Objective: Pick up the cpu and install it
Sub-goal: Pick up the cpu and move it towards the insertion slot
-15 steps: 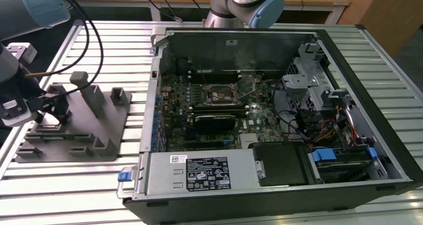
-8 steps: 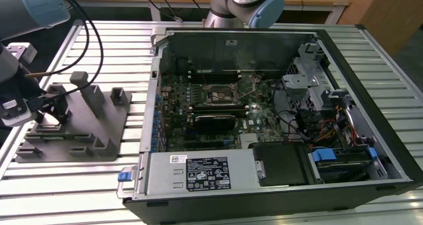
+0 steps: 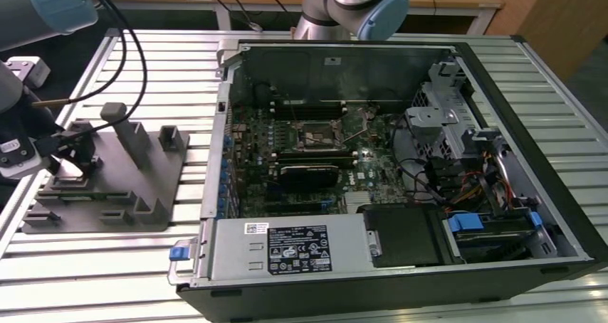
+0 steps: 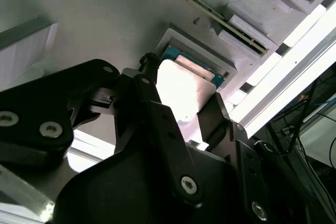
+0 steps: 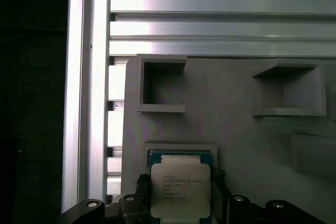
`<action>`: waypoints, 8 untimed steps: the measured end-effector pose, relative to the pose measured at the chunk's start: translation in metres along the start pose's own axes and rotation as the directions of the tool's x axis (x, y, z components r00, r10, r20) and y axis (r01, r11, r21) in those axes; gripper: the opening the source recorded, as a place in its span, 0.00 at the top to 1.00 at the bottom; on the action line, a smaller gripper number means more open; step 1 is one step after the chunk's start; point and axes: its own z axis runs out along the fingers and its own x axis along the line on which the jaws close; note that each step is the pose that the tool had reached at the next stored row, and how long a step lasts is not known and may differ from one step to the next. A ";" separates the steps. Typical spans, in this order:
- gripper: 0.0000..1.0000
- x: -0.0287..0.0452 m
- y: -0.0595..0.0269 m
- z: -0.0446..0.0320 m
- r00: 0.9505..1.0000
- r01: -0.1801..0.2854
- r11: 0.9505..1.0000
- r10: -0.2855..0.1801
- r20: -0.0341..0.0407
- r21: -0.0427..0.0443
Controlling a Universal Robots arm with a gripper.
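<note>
The cpu [image 5: 180, 190] is a small square chip with a silvery top and a teal edge, and it glares bright in the second wrist view [image 4: 181, 90]. It sits just above a square pocket at the corner of the grey tray [image 5: 236, 129]. My gripper [image 5: 180, 179] is shut on it, one black finger [image 4: 149, 103] against each of two opposite sides. In the exterior view my gripper [image 3: 76, 156] hangs over the tray [image 3: 124, 202] at that view's left, and the chip itself shows there as a bright patch between the fingers.
An open computer case [image 3: 399, 166] lies at the exterior view's right of the tray, with the motherboard's socket [image 3: 314, 134] near its middle. Upright posts [image 3: 128, 134] rise from the tray beside my gripper. The slatted aluminium table [image 3: 105, 266] runs under everything.
</note>
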 end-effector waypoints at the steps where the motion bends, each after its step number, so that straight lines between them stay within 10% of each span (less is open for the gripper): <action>1: 0.45 0.0000 0.0001 -0.0013 1.000 0.000 1.000 0.000 0.000 0.000; 8: 0.45 -0.0003 0.0009 -0.0109 1.000 0.000 1.000 0.000 0.000 0.000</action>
